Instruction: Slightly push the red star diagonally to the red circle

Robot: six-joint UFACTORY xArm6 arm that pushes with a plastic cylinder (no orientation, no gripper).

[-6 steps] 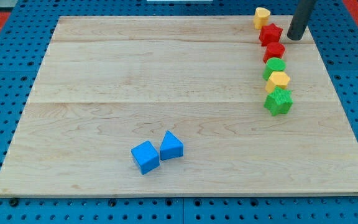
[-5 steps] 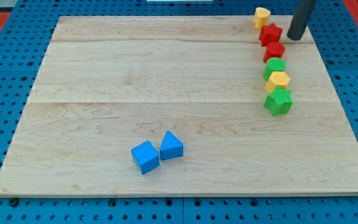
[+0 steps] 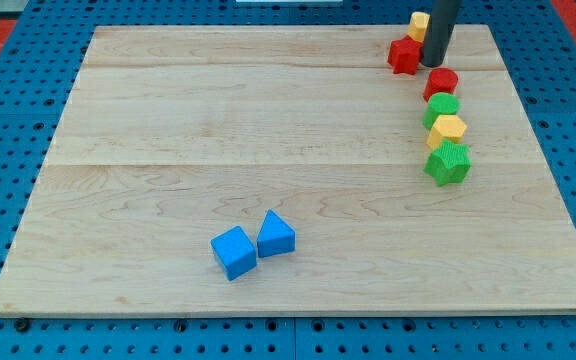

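At the far right of the wooden board (image 3: pixel 268 130), my tip (image 3: pixel 431 64) is resting on the surface, a bare rod end with nothing to grasp or hold, pressing against the right side of the red star (image 3: pixel 403 55). The red star is sitting just left of the rod, apart from the column of blocks. Behind the rod, a yellow block (image 3: pixel 419 22) is showing partly, its shape unclear. Just nearer and to the right of my tip, the red circle (image 3: pixel 441 82) is heading a touching column: a green round block (image 3: pixel 442 106), a yellow block (image 3: pixel 448 129), then a green star-like block (image 3: pixel 448 163). Well apart, near the board's near edge left of centre, a blue cube (image 3: pixel 233 251) and a blue triangular block (image 3: pixel 276 235) are sitting side by side.
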